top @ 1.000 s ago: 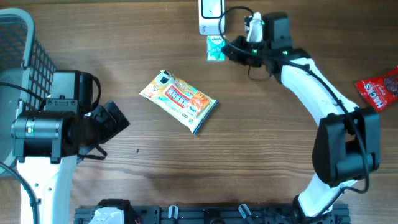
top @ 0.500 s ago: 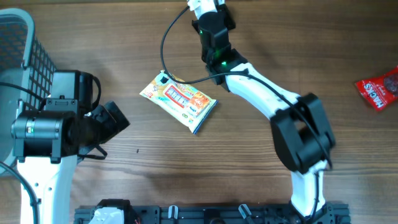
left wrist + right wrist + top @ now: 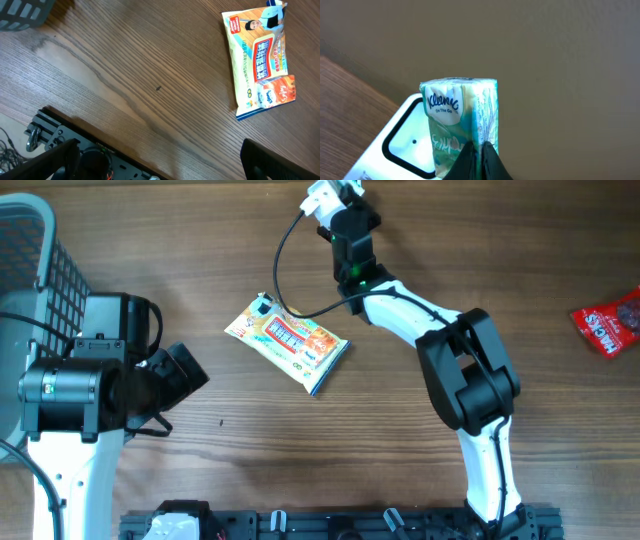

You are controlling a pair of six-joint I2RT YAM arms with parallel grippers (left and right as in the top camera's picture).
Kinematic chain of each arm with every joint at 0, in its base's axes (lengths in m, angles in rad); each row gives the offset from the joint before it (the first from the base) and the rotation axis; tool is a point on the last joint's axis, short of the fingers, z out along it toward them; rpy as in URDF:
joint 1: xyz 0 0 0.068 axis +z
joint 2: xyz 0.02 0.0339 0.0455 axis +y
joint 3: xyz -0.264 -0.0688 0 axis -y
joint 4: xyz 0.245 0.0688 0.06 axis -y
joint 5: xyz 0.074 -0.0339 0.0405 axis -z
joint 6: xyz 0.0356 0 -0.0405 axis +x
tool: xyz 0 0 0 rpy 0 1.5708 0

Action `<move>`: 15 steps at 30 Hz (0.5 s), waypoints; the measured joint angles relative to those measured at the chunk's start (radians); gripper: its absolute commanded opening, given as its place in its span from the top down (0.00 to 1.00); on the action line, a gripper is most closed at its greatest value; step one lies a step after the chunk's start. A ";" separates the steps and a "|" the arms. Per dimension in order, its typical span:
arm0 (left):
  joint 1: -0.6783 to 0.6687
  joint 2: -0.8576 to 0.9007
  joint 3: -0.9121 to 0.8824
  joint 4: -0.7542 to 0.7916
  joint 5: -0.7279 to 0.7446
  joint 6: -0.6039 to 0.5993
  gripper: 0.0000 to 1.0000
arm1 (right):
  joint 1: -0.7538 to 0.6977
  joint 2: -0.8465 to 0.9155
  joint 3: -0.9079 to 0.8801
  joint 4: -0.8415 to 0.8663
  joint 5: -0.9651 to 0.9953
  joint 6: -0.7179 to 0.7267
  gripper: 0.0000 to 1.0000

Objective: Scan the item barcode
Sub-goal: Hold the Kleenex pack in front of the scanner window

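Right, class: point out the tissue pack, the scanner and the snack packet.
tissue pack (image 3: 448, 131): right wrist view, front face under the logo.
scanner (image 3: 405, 143): right wrist view, its framed window.
snack packet (image 3: 288, 343): overhead view, middle of the wrapper.

Bright, even, soft light; faint shadows on brown wooden desk (image 3: 300, 460). Overhead sharp. Right wrist: green-white Kleenex tissue pack (image 3: 460, 125) crisp.

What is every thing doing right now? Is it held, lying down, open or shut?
tissue pack: held upright in the right gripper, in front of the scanner.
right gripper: shut on the tissue pack.
left gripper: open, empty.
scanner: sitting just behind the tissue pack.
snack packet: lying flat, untouched.
red bag: lying flat, far right, untouched.
basket: standing at the left, untouched.
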 measured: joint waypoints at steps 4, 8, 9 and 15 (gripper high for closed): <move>0.000 0.000 0.000 0.000 0.000 0.000 0.00 | -0.017 0.008 0.000 0.018 -0.080 0.005 0.96; 0.000 0.000 0.000 0.000 0.000 0.000 0.00 | -0.031 0.019 0.000 0.060 -0.130 -0.041 0.96; 0.000 0.000 0.000 0.000 0.000 0.000 0.00 | -0.035 0.021 0.000 0.061 -0.134 -0.047 0.96; 0.000 0.000 0.000 0.000 0.000 0.000 0.00 | -0.088 0.039 0.000 0.064 -0.167 -0.014 0.96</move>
